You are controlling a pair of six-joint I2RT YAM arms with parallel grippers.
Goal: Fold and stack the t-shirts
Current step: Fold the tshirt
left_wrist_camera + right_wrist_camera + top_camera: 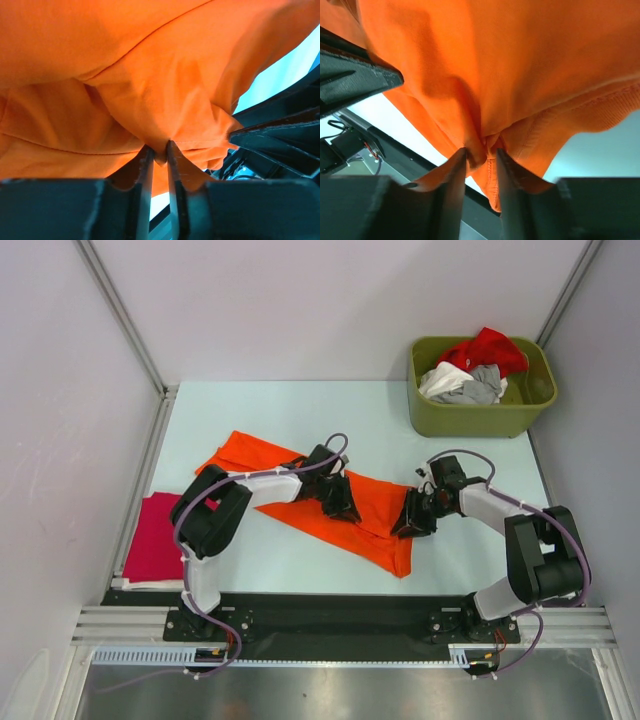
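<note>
magenta-red tee [152, 552]: soft cloth, flat rectangle at far-left near corner of the pale worktop [260, 410], partly under the left arm. Looks folded already, prob. the base of the stack.
orange tee [250, 455]: big bright cloth shirt, diagonal across mid worktop. Left/back part lies flat, near-right part is gathered only at the jaws. Fold in hand, not done.
left jaws: narrow, pinching a tuck of the orange tee about mid-shirt.
right jaws: narrow too, closing on a stitched edge of the orange tee near its right end.
olive-green plastic bin [470, 422]: back right. Holds a crumpled red tee [492, 348], white tee [443, 378] and grey tee [484, 387], all unfolded.
progress: approx. 1 folded, 1 being worked, 3 waiting in the bin. Judged early, most of the job is left.
</note>
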